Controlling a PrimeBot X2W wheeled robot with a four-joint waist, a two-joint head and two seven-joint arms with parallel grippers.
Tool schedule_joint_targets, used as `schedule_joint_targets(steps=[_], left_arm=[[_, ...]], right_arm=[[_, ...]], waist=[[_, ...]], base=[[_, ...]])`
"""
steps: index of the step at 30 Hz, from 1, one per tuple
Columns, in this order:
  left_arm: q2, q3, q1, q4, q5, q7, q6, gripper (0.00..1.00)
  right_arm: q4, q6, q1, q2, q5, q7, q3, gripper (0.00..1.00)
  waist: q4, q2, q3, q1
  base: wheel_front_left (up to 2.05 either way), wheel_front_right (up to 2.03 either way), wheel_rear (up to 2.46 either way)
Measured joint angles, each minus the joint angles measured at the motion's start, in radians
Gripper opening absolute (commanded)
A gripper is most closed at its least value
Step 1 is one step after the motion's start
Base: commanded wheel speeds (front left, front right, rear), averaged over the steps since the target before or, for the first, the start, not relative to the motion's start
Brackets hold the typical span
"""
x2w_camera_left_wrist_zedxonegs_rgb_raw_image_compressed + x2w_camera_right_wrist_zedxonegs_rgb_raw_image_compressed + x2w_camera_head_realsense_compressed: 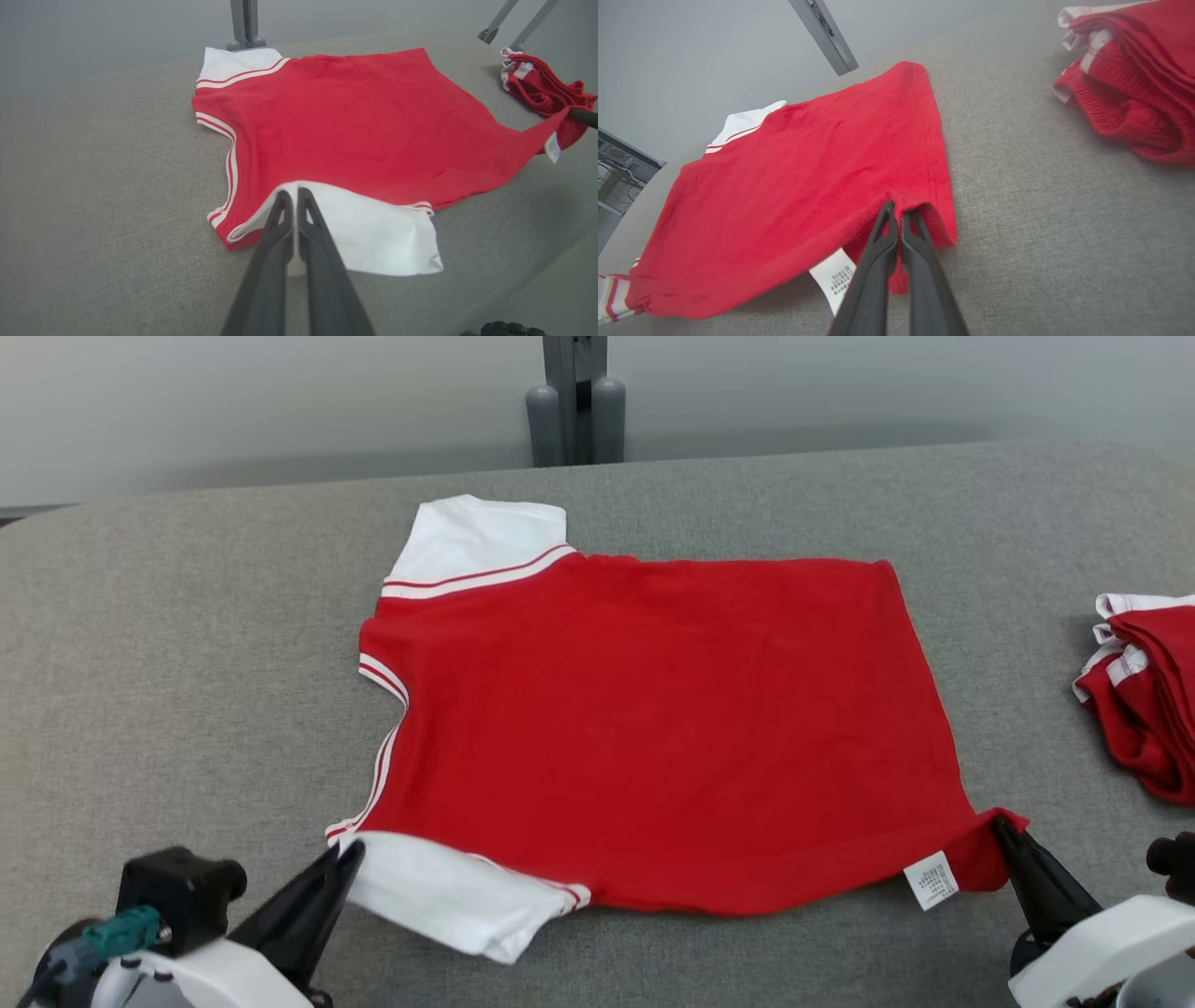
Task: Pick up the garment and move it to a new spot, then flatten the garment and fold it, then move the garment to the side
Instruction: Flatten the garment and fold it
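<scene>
Left tool (350, 849) sits at 7 o'clock in head view, fingers clamped together on the near sleeve (448, 896) of the garment (653, 709). Right tool (999, 823), at 4 o'clock, is pinched tight on the garment's near hem corner, which is pulled to a point & raised a little off the surface.

Grey fabric worktop (187, 663) takes up most of head view, its far edge curving across the top w/ a pale wall behind. The garment, a red tee w/ white sleeves & red-white trim, lies spread flat at centre, neck end toward 9 o'clock, hem toward 3 o'clock.

A pile (1148, 691) of red & white clothes lies at 3 o'clock, well apart from the garment. It is cut off by the frame edge, so no. of pieces can't be told. A grey post (574, 401) stands at 12 o'clock just behind the worktop, its top cut off.

The far sleeve (476, 537) lies flat at 11 o'clock. A white label (932, 879) sticks out under the hem just beside right tool, at its 9 o'clock; print too small to read.

Can't tell whether left tool pinches one layer of sleeve or both. Both arms are cut off at the bottom edge.
</scene>
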Motion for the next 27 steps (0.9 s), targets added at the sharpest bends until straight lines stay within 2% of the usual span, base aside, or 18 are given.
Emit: schedule_joint_targets(steps=[10,17,18,19,20,21,25,27], left_arm=[[-0.05,0.006,-0.233,0.177,-0.033,-0.058,-0.062,0.0],[-0.088,0.003,-0.328,0.334,-0.049,-0.105,-0.089,0.0],[-0.09,0.002,-0.338,0.348,-0.049,-0.112,-0.093,0.15],[-0.097,0.005,-0.348,0.366,-0.047,-0.123,-0.09,0.48],[-0.101,0.008,-0.354,0.382,-0.031,-0.141,-0.081,1.0],[-0.105,0.011,-0.359,0.396,-0.021,-0.157,-0.077,1.0],[-0.141,0.025,-0.37,0.429,-0.011,-0.235,-0.06,1.0],[-0.17,0.052,-0.374,0.43,0.0,-0.317,-0.034,1.0]], right_arm=[[0.126,0.0,-0.166,0.01,-0.021,0.004,0.014,0.0],[0.183,0.0,-0.24,0.007,-0.015,-0.018,0.05,0.0],[0.188,0.0,-0.245,0.005,-0.012,-0.019,0.054,0.0],[0.192,0.0,-0.248,0.004,0.0,-0.025,0.058,0.29],[0.192,0.0,-0.251,0.004,0.005,-0.033,0.064,0.97],[0.193,0.0,-0.254,0.002,0.008,-0.038,0.07,1.0],[0.181,0.0,-0.241,-0.005,0.025,-0.1,0.05,1.0],[0.159,0.0,-0.223,-0.004,0.027,-0.153,0.026,1.0]], waist=[[-0.011,0.0,0.118,0.0],[-0.029,0.0,0.172,0.0],[-0.032,0.0,0.177,0.0],[-0.035,0.0,0.18,0.0],[-0.037,0.0,0.182,0.0],[-0.038,-0.0001,0.184,0.0],[-0.037,0.0,0.182,0.0],[-0.035,0.0,0.177,0.0]], base=[[0.0,0.0,0.0],[0.0,0.0,0.0],[0.0,0.0,0.0],[0.0,0.0,0.0],[0.0,0.0,0.0],[0.0,0.0,0.0],[0.0,0.0,0.0],[0.0,0.0,0.0]])
